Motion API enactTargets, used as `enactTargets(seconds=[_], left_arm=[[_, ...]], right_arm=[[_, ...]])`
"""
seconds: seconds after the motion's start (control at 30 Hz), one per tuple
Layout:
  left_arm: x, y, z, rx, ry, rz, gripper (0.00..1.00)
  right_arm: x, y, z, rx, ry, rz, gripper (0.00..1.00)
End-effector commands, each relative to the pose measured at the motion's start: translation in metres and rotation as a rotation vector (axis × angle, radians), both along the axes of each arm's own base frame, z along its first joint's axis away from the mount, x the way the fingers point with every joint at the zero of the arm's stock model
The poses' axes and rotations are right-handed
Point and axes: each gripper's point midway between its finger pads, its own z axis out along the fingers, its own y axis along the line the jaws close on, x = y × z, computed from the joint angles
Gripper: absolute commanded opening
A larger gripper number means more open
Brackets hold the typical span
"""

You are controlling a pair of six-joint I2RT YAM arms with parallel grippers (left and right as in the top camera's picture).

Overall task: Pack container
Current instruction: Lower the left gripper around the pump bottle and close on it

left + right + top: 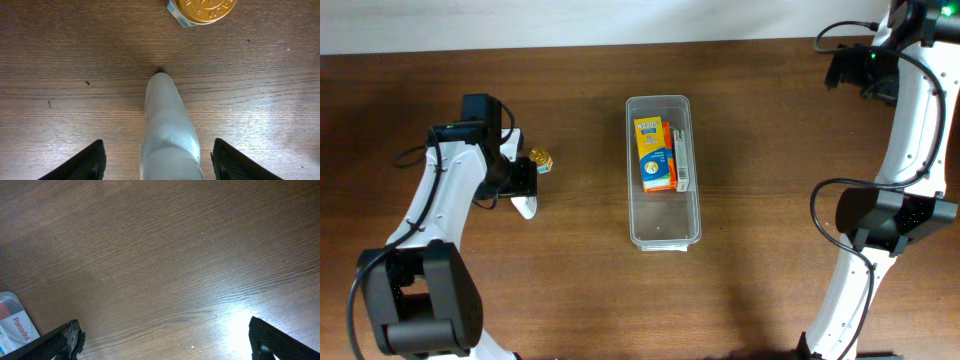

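Note:
The container [663, 228] is a long clear plastic bin at the table's middle. It holds an orange and yellow box [654, 153] and a narrow white box [684, 160]. My left gripper [523, 190] is open at the left, its jaws [157, 150] on either side of a white tapered tube [167, 125] that stands upright on the table, with gaps on both sides. A small jar with a gold lid [202, 9] lies just beyond the tube and also shows in the overhead view [540, 160]. My right gripper [165, 330] is open and empty over bare wood at the far right [855, 72].
A white pack marked Panadol [15, 325] shows at the lower left edge of the right wrist view. The dark wooden table [770, 150] ends at a pale wall along the far edge. The right arm's base [895, 220] stands at the right side.

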Motion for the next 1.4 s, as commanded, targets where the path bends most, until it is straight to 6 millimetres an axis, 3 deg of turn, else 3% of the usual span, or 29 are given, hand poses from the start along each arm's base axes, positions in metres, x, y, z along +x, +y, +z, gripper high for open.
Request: enactTargets(seconds=[0.0,0.07,0.43,0.53,1.1,1.27,1.37], left_arm=[[0.004,0.001,0.001,0.006,-0.005,-0.001,0.61],[0.004,0.001,0.001,0.006,-0.005,-0.001,0.53],[0.004,0.001,0.001,0.006,-0.005,-0.001,0.47],[0.004,0.0,0.001,0.006,-0.004,-0.002,0.38],[0.004,-0.001,0.002,0.003,-0.005,-0.005,0.37],[0.01,-0.014,0.018,0.003,-0.023,-0.042,0.37],[0.02,-0.029,0.037,0.003,-0.059,-0.079,0.37]], right_arm=[[-0.002,0.002,0.003,0.005,-0.001,0.001,0.98],[-0.002,0.002,0.003,0.005,-0.001,0.001,0.98],[-0.002,0.002,0.003,0.005,-0.001,0.001,0.98],[-0.002,0.002,0.003,0.005,-0.001,0.001,0.98],[-0.002,0.002,0.003,0.005,-0.001,0.001,0.98],[-0.002,0.002,0.003,0.005,-0.001,0.001,0.98],[-0.002,0.002,0.003,0.005,-0.001,0.001,0.98]])
